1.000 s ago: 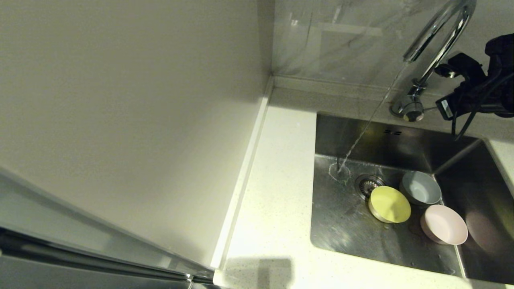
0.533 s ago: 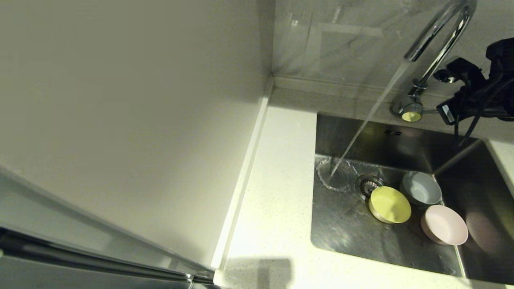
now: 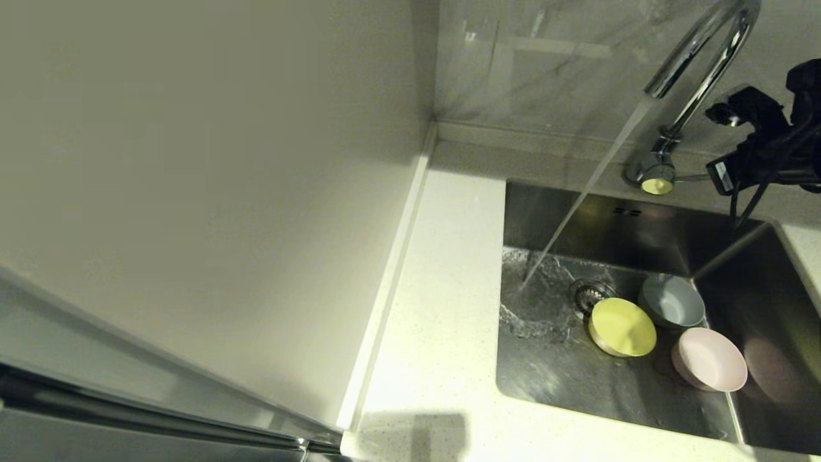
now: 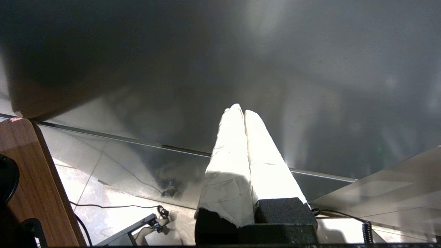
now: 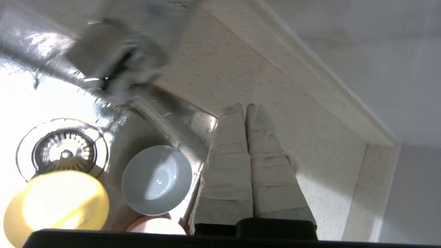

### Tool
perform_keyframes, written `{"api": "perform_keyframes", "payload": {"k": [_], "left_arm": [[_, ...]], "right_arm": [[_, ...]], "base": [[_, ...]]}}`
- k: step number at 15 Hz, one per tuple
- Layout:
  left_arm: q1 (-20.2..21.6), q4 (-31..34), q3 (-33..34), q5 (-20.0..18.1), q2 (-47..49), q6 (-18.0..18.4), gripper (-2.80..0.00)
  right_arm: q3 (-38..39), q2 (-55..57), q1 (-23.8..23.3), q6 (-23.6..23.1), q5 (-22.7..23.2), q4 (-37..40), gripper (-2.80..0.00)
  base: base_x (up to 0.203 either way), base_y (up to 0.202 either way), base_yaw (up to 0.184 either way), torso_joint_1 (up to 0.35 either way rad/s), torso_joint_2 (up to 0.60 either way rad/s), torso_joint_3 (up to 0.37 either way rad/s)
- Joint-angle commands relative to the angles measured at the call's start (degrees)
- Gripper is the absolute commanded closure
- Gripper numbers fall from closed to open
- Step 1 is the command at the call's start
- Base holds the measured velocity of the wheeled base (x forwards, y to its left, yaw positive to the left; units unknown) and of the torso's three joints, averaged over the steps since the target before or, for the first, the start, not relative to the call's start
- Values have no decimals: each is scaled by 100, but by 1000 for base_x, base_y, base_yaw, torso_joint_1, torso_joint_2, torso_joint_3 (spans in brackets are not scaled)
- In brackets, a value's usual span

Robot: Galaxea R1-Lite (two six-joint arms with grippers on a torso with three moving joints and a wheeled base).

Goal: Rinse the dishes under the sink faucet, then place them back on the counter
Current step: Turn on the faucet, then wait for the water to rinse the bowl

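Water from the tall chrome gooseneck faucet [image 3: 699, 70] hits the brushed steel sink [image 3: 551, 378] floor. I see yellow-green [image 3: 623, 327], grey-blue [image 3: 671, 301] and pink matte bowls [image 3: 709, 359] beside the drain [image 3: 587, 294]. My right hand [image 5: 245, 106] is closed and empty near the faucet base; my left hand [image 4: 240, 111] is closed, parked away from the white speckled worktop [image 3: 442, 276].

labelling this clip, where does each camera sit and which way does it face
Head view: on the head, looking down at the sink, counter and running faucet; right arm at right.
Left wrist view: behind the shut left gripper, facing a dark panel.
Right wrist view: behind the shut right gripper, over the sink's rim.
Shared by head and right wrist: yellow-green bowl, grey-blue bowl, drain.
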Motion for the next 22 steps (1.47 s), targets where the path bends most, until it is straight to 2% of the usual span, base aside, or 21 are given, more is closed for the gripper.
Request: {"api": "perform_keyframes", "payload": {"k": [1,3,6,7,9,10,11,12,13,14,16,20,22], "left_arm": [[1,-3,18,0,0,-2,0],[1,-3,18,0,0,-2,0],[1,-3,18,0,0,-2,0],[1,-3,18,0,0,-2,0],[1,-3,18,0,0,-2,0],[1,-3,18,0,0,-2,0],[1,-3,18,0,0,-2,0],[1,-3,18,0,0,-2,0],[1,-3,18,0,0,-2,0],[1,-3,18,0,0,-2,0],[1,-3,18,0,0,-2,0],[1,-3,18,0,0,-2,0],[1,-3,18,0,0,-2,0]], "right_arm": [[-168,45,-63,220,5,-27,0],[-398,65,-172,500,-80,-43,0],[-777,176,-357,1425,-127,-255,0],[-788,171,-477,1541,-133,-351,0],[-715,59,-847,1493,-130,-499,0],[-628,-45,-1094,1193,-96,-503,0],[-489,-190,-1415,751,87,-492,0],[-326,-375,-1731,501,645,-456,0],[-87,-635,-2004,393,1179,-362,0],[259,-941,-2205,360,1515,-208,0],[992,-1672,-2481,593,1988,131,0],[2485,-3597,-2642,1801,2308,649,0],[3332,-4677,-2555,2110,2337,652,0]], "base": [[0,0,0,0,0,0],[0,0,0,0,0,0],[0,0,0,0,0,0],[0,0,0,0,0,0],[0,0,0,0,0,0],[0,0,0,0,0,0],[0,0,0,0,0,0],[0,0,0,0,0,0],[0,0,0,0,0,0],[0,0,0,0,0,0],[0,0,0,0,0,0],[0,0,0,0,0,0],[0,0,0,0,0,0]]}}
